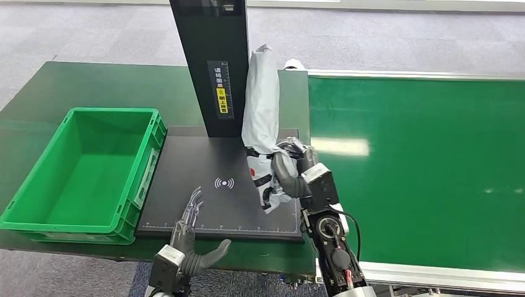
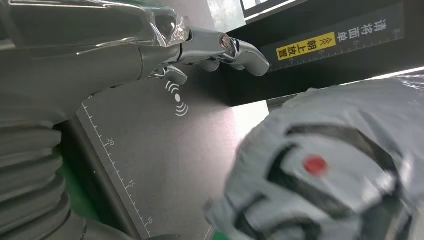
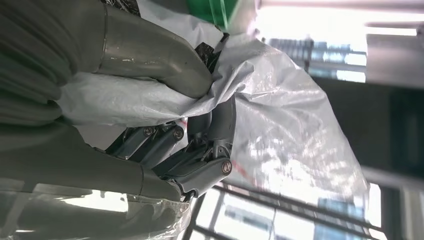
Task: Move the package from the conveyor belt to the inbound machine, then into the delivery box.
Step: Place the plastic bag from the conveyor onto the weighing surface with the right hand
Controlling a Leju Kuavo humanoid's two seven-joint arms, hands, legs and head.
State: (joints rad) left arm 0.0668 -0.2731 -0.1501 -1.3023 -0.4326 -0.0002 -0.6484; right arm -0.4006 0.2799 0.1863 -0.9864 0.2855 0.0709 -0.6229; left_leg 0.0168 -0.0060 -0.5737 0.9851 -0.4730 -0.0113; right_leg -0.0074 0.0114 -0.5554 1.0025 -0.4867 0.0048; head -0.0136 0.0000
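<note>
Nearest, the left hand (image 1: 186,238) hovers at the front edge of the black scanner pad (image 1: 204,210), fingers (image 1: 193,207) spread and holding nothing. Beyond it, the right hand (image 1: 296,172) grips the grey package (image 1: 261,117), held upright over the pad beside the scanner's black post (image 1: 210,62). A green box (image 1: 37,185) sits left; the green conveyor belt (image 1: 427,161) lies right.

A dark green table (image 1: 86,80) stood on a grey carpeted floor (image 1: 74,31) laid in large squares. Along the far edge of the room ran a pale strip of wall base (image 1: 384,5), brightly lit.
</note>
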